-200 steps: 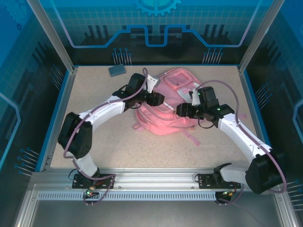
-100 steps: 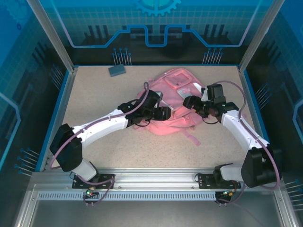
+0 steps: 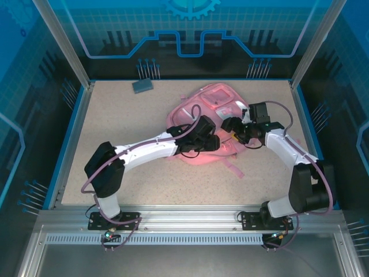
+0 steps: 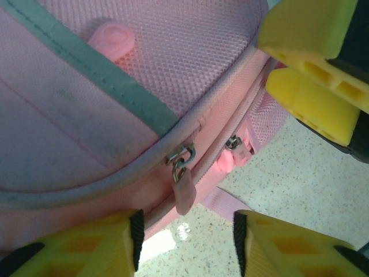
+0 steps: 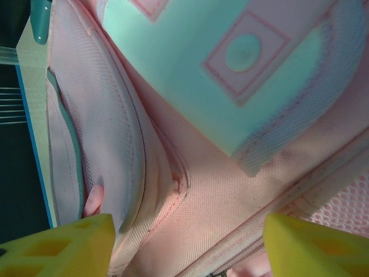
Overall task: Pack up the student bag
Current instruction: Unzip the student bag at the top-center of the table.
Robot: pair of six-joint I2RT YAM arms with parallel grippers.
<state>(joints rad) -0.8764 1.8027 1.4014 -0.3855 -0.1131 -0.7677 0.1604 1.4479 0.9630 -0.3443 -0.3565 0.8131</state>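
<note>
Lying on the speckled surface [image 3: 115, 133], the student bag [image 3: 214, 103] sits toward the far middle. The left gripper [image 4: 185, 234] has its jaws partly open either side of a zip pull [image 4: 184, 193], not clamping it. The right gripper [image 5: 189, 234] spreads its jaws wide over the bag's fabric, holding nothing.

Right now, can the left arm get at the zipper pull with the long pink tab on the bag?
Probably yes. The left gripper is open just short of the zipper pull, which hangs free from the student bag in line with the gap between the fingers, with nothing in front of it.
</note>
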